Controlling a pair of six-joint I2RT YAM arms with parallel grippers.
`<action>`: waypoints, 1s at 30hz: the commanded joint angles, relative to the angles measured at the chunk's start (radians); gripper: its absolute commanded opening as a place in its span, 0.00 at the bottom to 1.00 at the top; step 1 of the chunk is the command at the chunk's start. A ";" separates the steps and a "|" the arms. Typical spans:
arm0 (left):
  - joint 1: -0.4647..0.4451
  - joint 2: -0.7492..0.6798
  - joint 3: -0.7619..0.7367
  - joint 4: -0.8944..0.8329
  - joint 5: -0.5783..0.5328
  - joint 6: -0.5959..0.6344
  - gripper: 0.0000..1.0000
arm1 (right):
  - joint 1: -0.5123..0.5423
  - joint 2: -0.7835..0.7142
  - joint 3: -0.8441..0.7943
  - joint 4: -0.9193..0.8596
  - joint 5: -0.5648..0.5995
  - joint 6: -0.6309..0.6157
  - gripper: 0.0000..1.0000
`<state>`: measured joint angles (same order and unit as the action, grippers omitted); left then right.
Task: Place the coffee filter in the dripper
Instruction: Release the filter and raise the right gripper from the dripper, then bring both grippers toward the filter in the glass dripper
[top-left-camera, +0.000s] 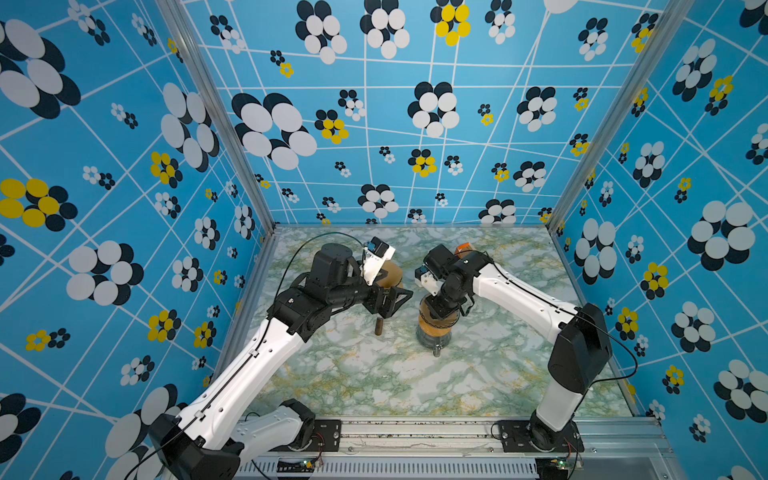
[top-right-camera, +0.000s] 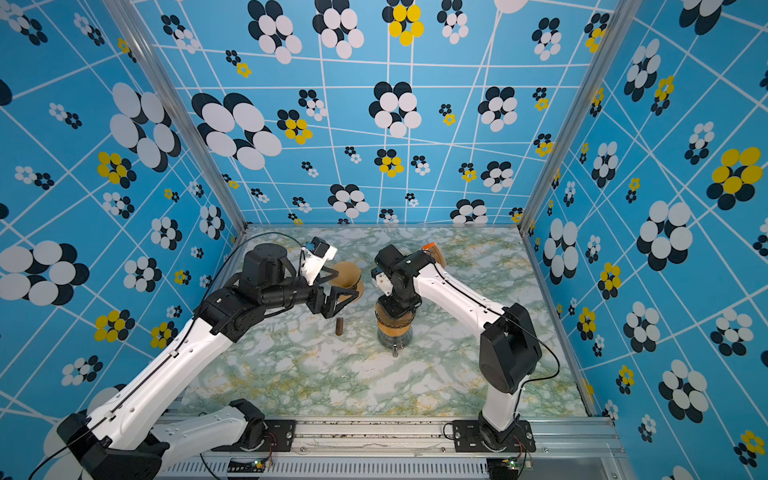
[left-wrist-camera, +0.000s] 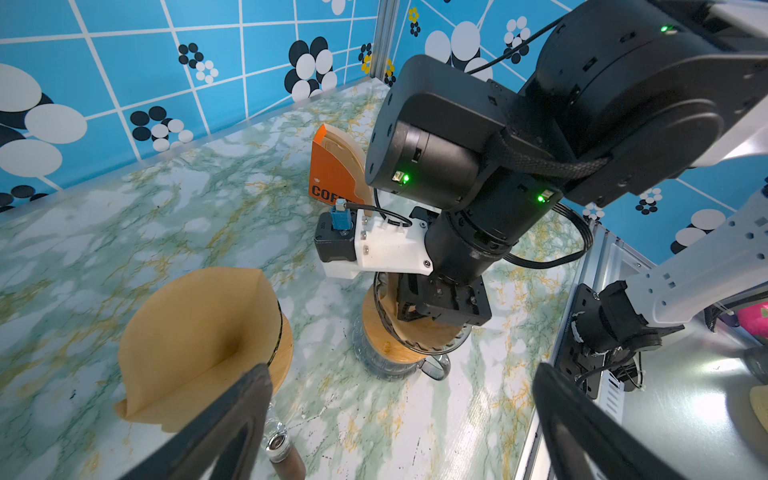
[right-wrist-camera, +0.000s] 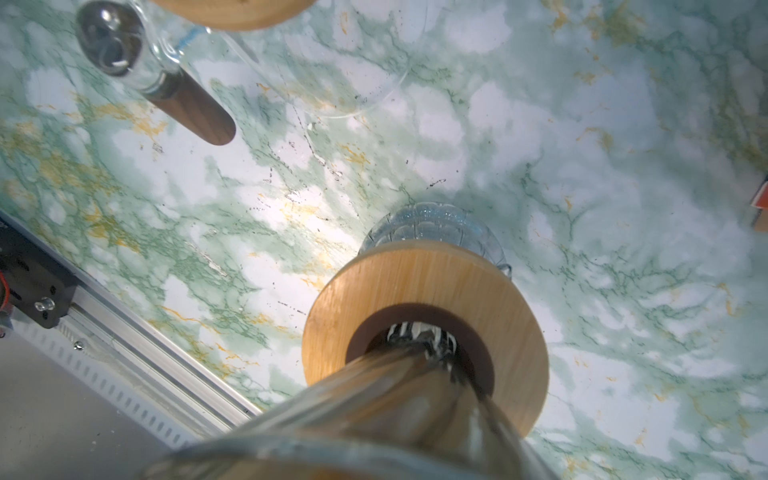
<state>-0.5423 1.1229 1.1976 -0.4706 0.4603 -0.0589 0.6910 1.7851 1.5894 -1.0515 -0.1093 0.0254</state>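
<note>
In both top views the right gripper (top-left-camera: 442, 307) is seen thrust straight down into the dripper (top-left-camera: 436, 328), which is set on a glass server (top-left-camera: 434, 343) near the middle of the marble table (top-left-camera: 374, 382). Its jaws are hidden inside the cone, so whether they are spread or closed cannot be told. The left gripper (top-right-camera: 345, 284) is held level just beside a second dripper (top-right-camera: 358, 286), with its jaws spread wide and clamped on nothing. A second filter (top-right-camera: 347, 270) is stood open in that dripper, and its dark handle (top-right-camera: 339, 326) is pointed toward the front edge. An orange filter box (top-right-camera: 432, 248) is placed at the back, behind the right arm.

In the left wrist view the left gripper's fingers (left-wrist-camera: 232, 415) are shown far apart. One is seen in front of the second filter (left-wrist-camera: 199, 328), and contact cannot be judged. The coffee filter (left-wrist-camera: 419, 332) is seen as brown paper lying inside the dripper's ribbed rim, directly under the right gripper's body.

In the right wrist view the dripper's glass cone (right-wrist-camera: 395, 415) fills the foreground, with brown showing through its wall. Its wooden collar (right-wrist-camera: 415, 282) is seated on the glass server (right-wrist-camera: 432, 232), and the second dripper's dark handle (right-wrist-camera: 191, 112) is seen well apart on the table
</note>
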 joint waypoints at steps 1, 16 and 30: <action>0.009 0.005 -0.010 0.000 0.017 0.011 0.99 | -0.005 -0.039 0.052 -0.046 0.016 -0.001 0.21; 0.003 0.065 0.029 -0.023 0.032 -0.032 0.99 | -0.024 -0.236 0.021 0.008 0.006 0.107 0.12; -0.180 0.253 0.211 -0.251 -0.278 -0.386 0.95 | -0.204 -0.444 -0.209 0.090 -0.087 0.245 0.42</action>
<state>-0.6971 1.3506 1.3731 -0.6353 0.2874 -0.3309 0.5186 1.3437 1.4158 -0.9783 -0.1295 0.2588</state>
